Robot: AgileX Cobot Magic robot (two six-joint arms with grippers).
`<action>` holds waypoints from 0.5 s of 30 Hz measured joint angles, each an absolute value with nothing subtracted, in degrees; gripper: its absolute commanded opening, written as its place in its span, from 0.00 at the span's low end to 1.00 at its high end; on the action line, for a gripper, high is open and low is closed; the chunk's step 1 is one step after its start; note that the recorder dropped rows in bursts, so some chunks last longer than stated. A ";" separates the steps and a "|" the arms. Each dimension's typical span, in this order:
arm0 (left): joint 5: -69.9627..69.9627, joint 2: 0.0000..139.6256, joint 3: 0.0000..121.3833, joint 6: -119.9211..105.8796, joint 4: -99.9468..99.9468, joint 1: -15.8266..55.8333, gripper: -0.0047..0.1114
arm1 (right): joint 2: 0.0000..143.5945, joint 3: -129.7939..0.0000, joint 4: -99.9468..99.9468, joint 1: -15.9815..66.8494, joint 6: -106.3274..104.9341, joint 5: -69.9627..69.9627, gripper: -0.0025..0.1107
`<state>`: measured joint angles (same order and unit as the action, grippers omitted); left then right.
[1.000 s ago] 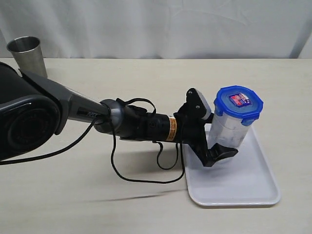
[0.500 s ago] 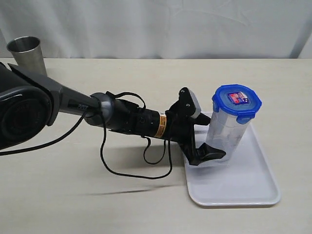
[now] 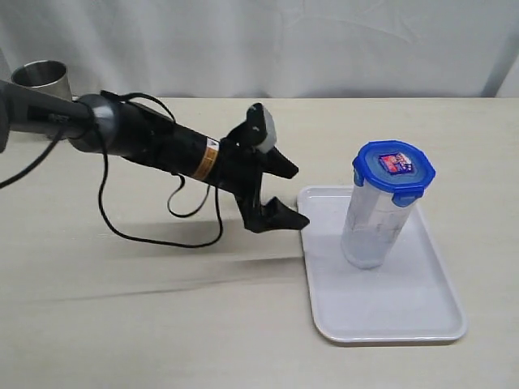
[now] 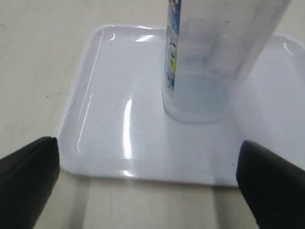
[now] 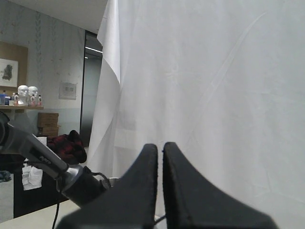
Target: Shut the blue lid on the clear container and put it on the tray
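The clear container (image 3: 378, 220) stands upright on the white tray (image 3: 405, 312), capped by the blue lid (image 3: 393, 170) with its red-and-white sticker. My left gripper (image 3: 288, 195) hangs open just left of the tray, apart from the container, holding nothing. In the left wrist view the container (image 4: 209, 57) rises from the tray (image 4: 119, 119), and the black fingertips (image 4: 28, 176) show at both lower corners. My right gripper (image 5: 160, 149) is shut, empty, and points at a white curtain; the exterior view does not show it.
A shiny steel cup (image 3: 42, 75) stands at the table's far left back. A black cable (image 3: 154, 227) loops down from the left arm above the table. A white curtain (image 3: 284, 40) hangs behind the table.
My left gripper has let go of the container and pulled back to the left, off the tray. The container stays upright on the tray.
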<state>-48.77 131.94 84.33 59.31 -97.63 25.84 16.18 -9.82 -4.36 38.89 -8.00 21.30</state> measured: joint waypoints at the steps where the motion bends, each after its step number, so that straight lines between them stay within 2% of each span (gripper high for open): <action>1: -50.92 131.17 84.33 61.24 -98.47 24.24 0.95 | 16.18 -9.82 -4.36 38.89 -8.00 21.30 0.06; 7: -65.76 127.24 84.33 65.44 -99.45 16.16 0.95 | 16.18 -9.82 -4.36 38.89 -8.00 21.09 0.06; 15: -68.84 120.46 82.75 76.45 -99.93 9.82 0.95 | 16.18 -9.82 -4.36 38.89 -8.00 21.09 0.06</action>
<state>-68.84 120.46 82.75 76.45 -99.93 9.82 16.18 -9.82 -4.36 38.89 -8.00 21.09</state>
